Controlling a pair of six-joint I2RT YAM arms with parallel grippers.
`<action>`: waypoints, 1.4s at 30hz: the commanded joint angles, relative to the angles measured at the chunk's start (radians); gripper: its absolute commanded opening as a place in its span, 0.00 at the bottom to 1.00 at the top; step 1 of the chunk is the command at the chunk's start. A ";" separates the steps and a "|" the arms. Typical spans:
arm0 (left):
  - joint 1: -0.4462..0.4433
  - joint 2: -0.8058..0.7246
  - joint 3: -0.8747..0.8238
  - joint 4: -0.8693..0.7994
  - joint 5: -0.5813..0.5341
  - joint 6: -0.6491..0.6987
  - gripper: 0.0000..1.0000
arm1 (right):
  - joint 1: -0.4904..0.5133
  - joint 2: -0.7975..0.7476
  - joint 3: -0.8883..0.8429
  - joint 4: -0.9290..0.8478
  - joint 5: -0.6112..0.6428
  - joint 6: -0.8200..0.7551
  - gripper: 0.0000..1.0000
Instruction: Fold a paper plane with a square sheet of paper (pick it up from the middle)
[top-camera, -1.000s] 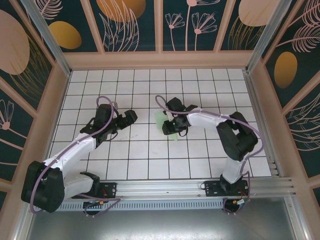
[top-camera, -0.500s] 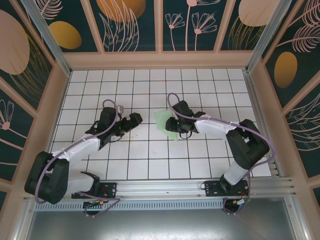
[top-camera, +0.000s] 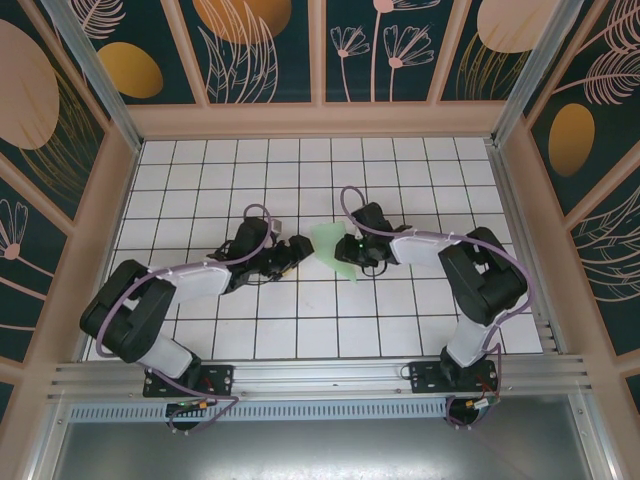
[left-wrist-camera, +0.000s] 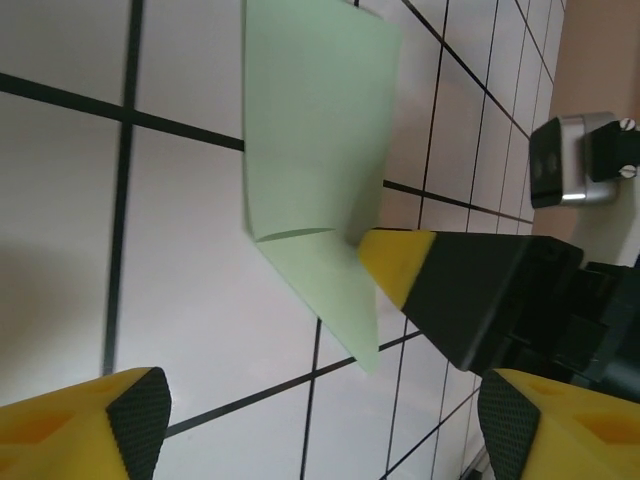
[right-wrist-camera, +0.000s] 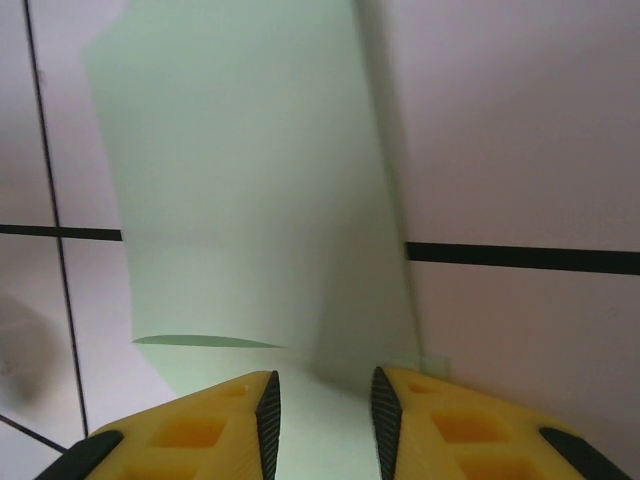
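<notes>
Tiled table (top-camera: 200, 170), paper (right-wrist-camera: 250, 200) under right pincer (right-wrist-camera: 325, 410)

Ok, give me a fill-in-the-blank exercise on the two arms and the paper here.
1. The right gripper is about to pinch the mint-green sheet of paper between its ___.
2. The left gripper stands ___, with nothing between its fingers.
3. The table has white tiles divided by ___ lines.

Missing words: fingers; open; black
</notes>
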 joint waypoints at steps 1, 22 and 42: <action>-0.014 0.048 0.039 0.066 0.033 -0.068 0.76 | -0.024 0.016 -0.053 0.056 -0.055 0.005 0.33; -0.041 0.277 0.220 -0.070 -0.040 -0.083 0.44 | -0.127 0.005 -0.220 0.239 -0.239 0.031 0.31; -0.041 0.336 0.197 0.178 0.079 -0.109 0.30 | -0.154 -0.004 -0.257 0.304 -0.297 0.008 0.30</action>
